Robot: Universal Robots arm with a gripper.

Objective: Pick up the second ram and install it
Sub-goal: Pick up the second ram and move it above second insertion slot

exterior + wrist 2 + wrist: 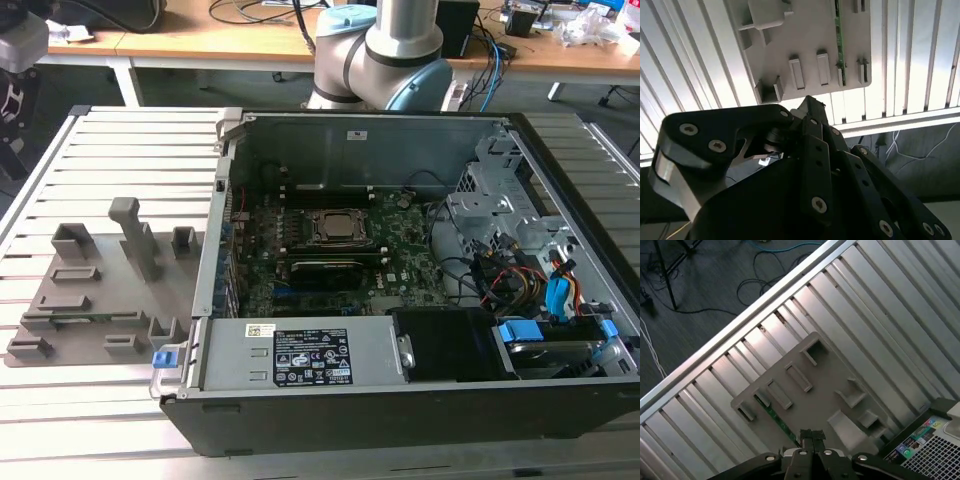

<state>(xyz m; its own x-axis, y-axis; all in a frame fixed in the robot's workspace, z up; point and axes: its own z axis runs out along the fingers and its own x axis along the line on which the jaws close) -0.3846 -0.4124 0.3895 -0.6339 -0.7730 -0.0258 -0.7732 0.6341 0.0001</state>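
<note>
The second ram (774, 417) is a thin green stick lying in a slot of the grey fixture plate (815, 390), along one of its edges. In the second wrist view the ram (838, 40) runs along the plate (805, 35) next to two raised holders. In the exterior view the ram (88, 318) lies near the plate's front edge. My gripper (811, 434) hangs well above the plate with its black fingers pressed together and nothing between them. Its dark linkage (810, 150) shows in the second wrist view.
An open computer case (400, 400) stands to the right of the plate (110, 290) in the exterior view, with the motherboard, CPU socket (338, 228) and black slots (330, 268) inside. Everything rests on a slatted metal table (120, 170). The arm's base (385, 50) rises behind the case.
</note>
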